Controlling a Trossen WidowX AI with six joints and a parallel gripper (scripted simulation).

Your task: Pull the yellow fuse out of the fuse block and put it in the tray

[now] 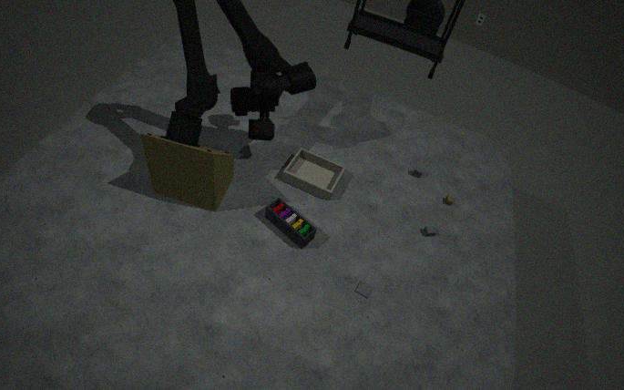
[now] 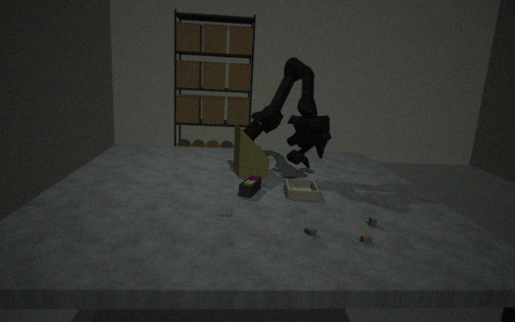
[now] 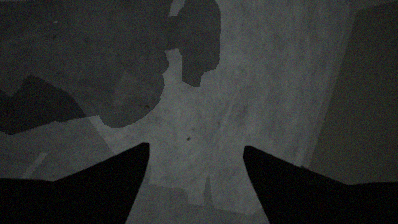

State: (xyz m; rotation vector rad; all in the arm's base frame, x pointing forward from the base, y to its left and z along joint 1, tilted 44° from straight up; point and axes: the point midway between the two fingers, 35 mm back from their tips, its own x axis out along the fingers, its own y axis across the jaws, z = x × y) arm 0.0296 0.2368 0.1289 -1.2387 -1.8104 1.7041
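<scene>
Yellow fuse [image 1: 297,223]: I judge it light, stiff, slick; pinch its raised top.
Neighbours: white and green fuses flank it closely.
Gripper [image 3: 196,155]: spread, empty, far behind the tray [image 1: 332,186].

No text, label, brand, number or sign can be read in any view. The shelf boxes [image 2: 213,74] and the fuses [image 1: 291,219] show plain faces only.
</scene>
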